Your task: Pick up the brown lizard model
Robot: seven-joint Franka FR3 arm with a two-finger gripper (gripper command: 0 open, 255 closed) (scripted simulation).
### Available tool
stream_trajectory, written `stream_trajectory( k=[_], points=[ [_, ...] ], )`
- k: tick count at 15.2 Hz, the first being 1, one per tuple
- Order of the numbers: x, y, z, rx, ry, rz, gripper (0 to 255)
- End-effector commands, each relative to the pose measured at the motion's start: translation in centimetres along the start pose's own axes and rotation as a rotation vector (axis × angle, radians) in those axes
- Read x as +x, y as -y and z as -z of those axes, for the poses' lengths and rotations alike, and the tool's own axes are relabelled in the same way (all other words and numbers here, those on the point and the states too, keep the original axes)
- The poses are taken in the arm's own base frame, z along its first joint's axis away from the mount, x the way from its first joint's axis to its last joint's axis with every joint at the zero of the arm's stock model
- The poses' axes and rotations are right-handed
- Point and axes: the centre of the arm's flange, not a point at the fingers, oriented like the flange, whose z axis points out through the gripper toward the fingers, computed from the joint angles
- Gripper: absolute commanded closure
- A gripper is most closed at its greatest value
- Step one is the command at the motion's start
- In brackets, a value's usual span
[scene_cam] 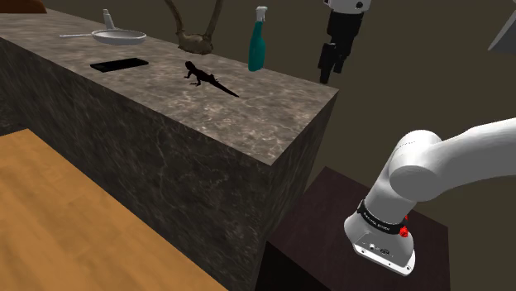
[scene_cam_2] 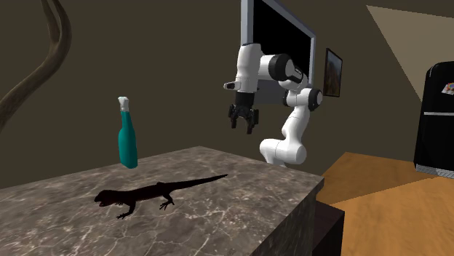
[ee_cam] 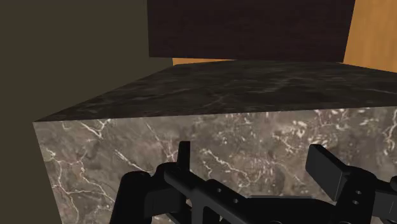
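Hanging in the air above the corner of the dark veined marble counter block (scene_cam: pixel 273 103), the all-black two-finger gripper (scene_cam: pixel 328 70) points downward with its fingers spread apart and nothing between them. In the wrist view the gripper (ee_cam: pixel 254 162) shows both fingers separated, with the counter's marbled surface (ee_cam: pixel 222 127) beyond them. The dark brown lizard model (scene_cam: pixel 207 78) lies flat on the counter top, well apart from the gripper, its tail running toward the shoulder view's right. In the second exterior view the lizard (scene_cam_2: pixel 149 194) sits in the foreground and the gripper (scene_cam_2: pixel 244 125) hangs beyond the counter's (scene_cam_2: pixel 255 182) far edge. A teal spray bottle with a white nozzle (scene_cam: pixel 258 45) stands upright between lizard and gripper. A flat black rectangular slab (scene_cam: pixel 119 64) and a grey frying pan (scene_cam: pixel 118 36) rest farther along.
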Motion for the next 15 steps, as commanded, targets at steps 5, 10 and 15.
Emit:
stream_trajectory(
  k=[5,10,15],
  points=[
    [4.7,1.8,-0.5,0.013,-0.009,-0.021,0],
    [10.7,4.0,-0.9,0.029,-0.020,-0.048,0],
    [16.7,6.0,-1.3,0.046,-0.032,-0.074,0]
  ],
)
